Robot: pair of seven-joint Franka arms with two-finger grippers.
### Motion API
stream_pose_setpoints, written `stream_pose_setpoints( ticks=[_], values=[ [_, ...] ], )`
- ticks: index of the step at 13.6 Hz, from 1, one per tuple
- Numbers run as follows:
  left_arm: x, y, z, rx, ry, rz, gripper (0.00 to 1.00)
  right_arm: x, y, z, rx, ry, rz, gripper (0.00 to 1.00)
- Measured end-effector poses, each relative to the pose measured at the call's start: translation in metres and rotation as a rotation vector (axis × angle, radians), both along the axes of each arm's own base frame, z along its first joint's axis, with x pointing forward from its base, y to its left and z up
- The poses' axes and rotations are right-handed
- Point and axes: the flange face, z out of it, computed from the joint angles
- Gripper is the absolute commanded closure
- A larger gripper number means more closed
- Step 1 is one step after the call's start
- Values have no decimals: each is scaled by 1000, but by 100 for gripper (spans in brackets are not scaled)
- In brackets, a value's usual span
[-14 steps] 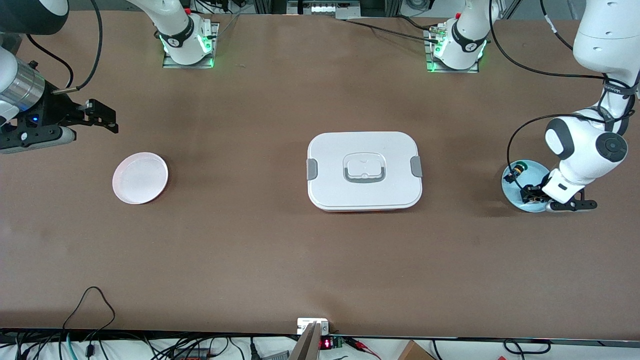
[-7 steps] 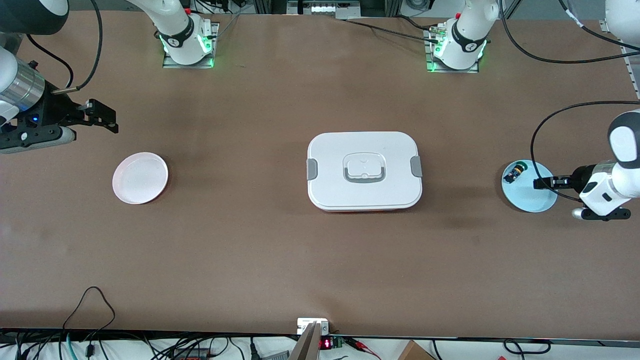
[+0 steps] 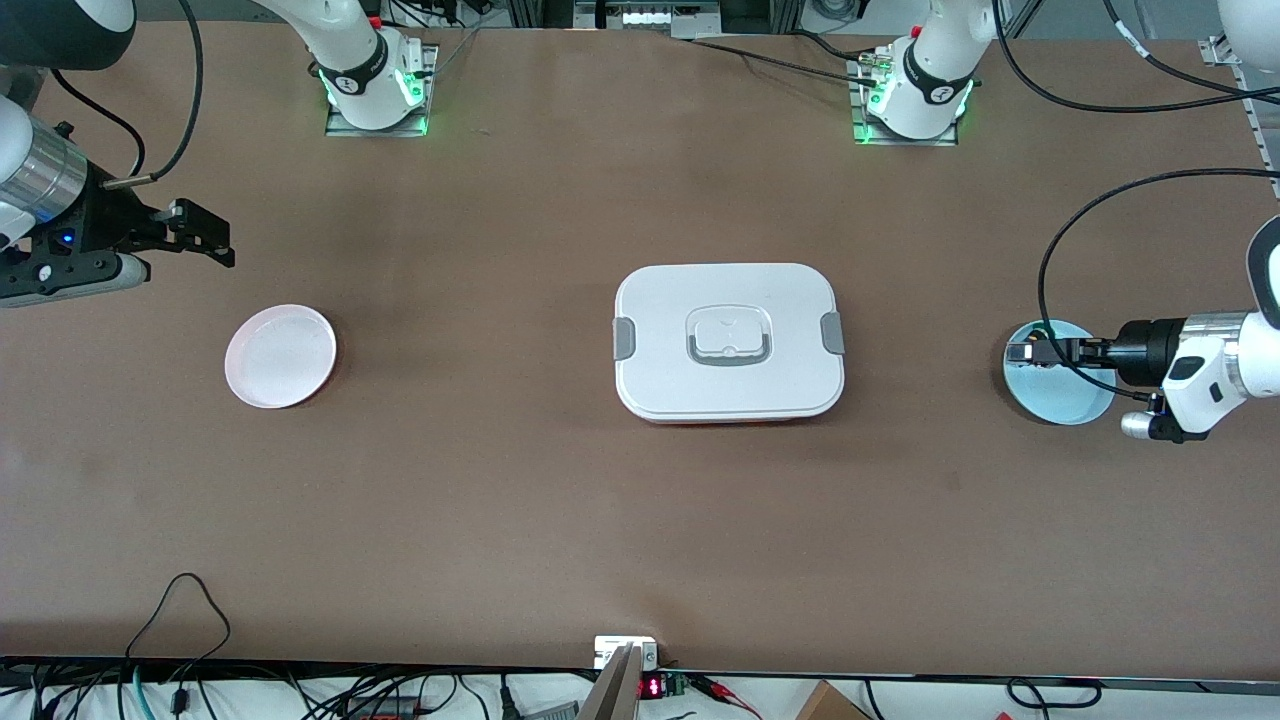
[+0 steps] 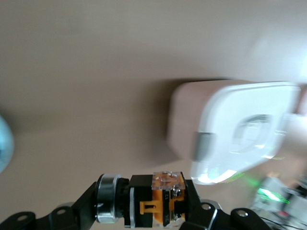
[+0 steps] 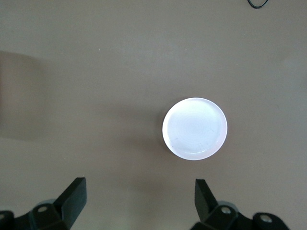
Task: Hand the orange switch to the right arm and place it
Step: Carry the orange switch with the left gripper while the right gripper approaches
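The orange switch [image 4: 154, 201], a black stubby body with an orange part and a silver ring, lies crosswise between the fingers of my left gripper [image 4: 148, 206], which is shut on it. That left gripper [image 3: 1030, 352] hangs tilted over the blue plate [image 3: 1075, 405] at the left arm's end of the table, pointing toward the white container. My right gripper [image 3: 205, 240] waits open in the air at the right arm's end, over bare table beside the pink plate [image 3: 281, 356]. Its fingers [image 5: 74, 194] stand wide apart with nothing between them.
A white lidded container [image 3: 728, 340] with grey clips sits mid-table and shows in the left wrist view [image 4: 249, 129]. The pink plate [image 5: 194, 128] holds nothing. A black cable loops above the left wrist. Both arm bases stand along the table's robot edge.
The left arm has lifted off the blue plate with the switch and tilted its gripper, pointing toward the container. The right arm has not moved.
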Motion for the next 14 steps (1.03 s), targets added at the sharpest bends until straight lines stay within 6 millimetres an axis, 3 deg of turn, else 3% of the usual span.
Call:
stream_pose_setpoints(
  ticks=[2,4,5,8,10,14],
  values=[
    [0,-20,8,-160,-6,-16,65,2,-12,-1,0,-2,-22,0],
    [1,-55,16,-299,-57,-92,69,3,-25,-3,0,0,-45,0],
    [2,-77,21,-363,-93,-139,75,4,-24,-5,1,6,-45,0],
    [1,-142,35,-559,-249,-316,75,6,-10,-16,8,35,-8,0],
    [0,-168,40,-682,-383,-413,75,1,11,-22,113,86,4,0],
    [2,-182,37,-804,-663,-590,75,5,71,-43,478,202,-63,0]
  ],
)
